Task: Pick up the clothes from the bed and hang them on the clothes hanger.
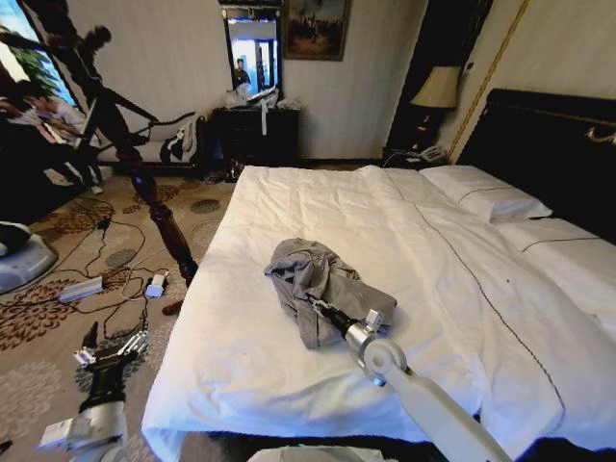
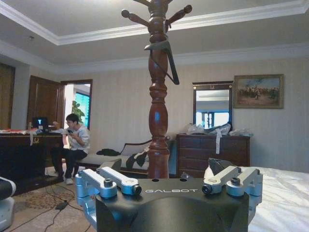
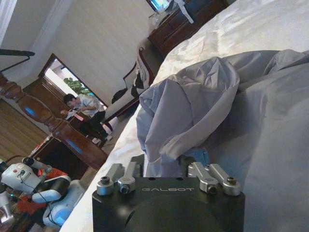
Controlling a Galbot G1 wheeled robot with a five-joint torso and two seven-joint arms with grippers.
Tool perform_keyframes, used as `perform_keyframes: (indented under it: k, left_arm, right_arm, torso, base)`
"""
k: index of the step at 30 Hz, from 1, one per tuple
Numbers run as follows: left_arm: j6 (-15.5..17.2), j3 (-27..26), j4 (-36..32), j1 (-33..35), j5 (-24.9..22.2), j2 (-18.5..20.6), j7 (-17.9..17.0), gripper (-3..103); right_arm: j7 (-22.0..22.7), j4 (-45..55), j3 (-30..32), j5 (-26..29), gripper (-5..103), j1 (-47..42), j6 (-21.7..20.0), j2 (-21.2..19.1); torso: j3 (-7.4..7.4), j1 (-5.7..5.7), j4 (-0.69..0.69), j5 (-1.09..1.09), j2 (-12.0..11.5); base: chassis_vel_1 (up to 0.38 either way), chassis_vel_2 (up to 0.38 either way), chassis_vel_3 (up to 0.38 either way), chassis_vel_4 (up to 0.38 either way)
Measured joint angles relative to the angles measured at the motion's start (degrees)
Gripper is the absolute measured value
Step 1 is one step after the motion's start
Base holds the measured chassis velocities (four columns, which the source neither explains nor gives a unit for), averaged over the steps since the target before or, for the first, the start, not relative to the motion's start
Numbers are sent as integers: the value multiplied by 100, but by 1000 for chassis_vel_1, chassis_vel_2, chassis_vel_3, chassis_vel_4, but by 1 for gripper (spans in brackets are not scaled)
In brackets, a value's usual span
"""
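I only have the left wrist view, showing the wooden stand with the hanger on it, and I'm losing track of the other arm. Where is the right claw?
Observer: The right claw is at the near edge of the clothes, which are crumpled in the middle of the bed.
Operator: Is the shirt up off the sheet?
Observer: No, in the head view it lies in a heap on the white sheet.
Operator: And where does my left claw sit?
Observer: The left claw is open, low over the carpet beside the bed's left edge.
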Motion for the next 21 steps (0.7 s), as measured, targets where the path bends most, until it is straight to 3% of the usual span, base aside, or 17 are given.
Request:
perform_keyframes:
  k: [4, 6, 9, 12, 18, 20, 21]
  left_arm:
    - [-6, 14, 4, 14, 5, -17, -2, 100]
    - [-7, 18, 6, 17, 6, -20, -3, 100]
    - [-13, 45, 23, 18, 10, -40, -7, 100]
    - [-15, 75, 27, 4, 18, -55, -10, 100]
    - [-23, 162, 60, -25, 85, -89, -12, 100]
    - [-24, 185, 62, -27, 102, -92, -12, 100]
    - [-24, 185, 62, -27, 102, -92, -12, 100]
  right_arm:
    - [-54, -17, 8, -102, 22, -9, 39, -12]
    - [-67, -19, 11, -130, 22, -17, 53, -14]
    - [-188, -9, 53, -314, 6, -91, 184, -39]
    - [-254, 77, 104, -435, 1, -176, 232, -95]
    - [-215, 10, 160, -810, -2, -293, 286, -122]
    - [-270, -136, 202, -1099, 8, -326, 487, -128]
    - [-270, -136, 202, -1099, 8, -326, 487, -128]
  torso:
    - [0, 0, 1, 0, 0]
    - [0, 0, 0, 0, 0]
    - [0, 0, 1, 0, 0]
    - [0, 0, 0, 0, 0]
    - [0, 0, 0, 0, 0]
    - [0, 0, 0, 1, 0]
    - [0, 0, 0, 1, 0]
  base:
    - [0, 0, 0, 0]
    - [0, 0, 0, 0]
    - [0, 0, 0, 0]
    - [0, 0, 0, 0]
    - [0, 0, 0, 0]
    - [0, 0, 0, 0]
    - [0, 0, 0, 0]
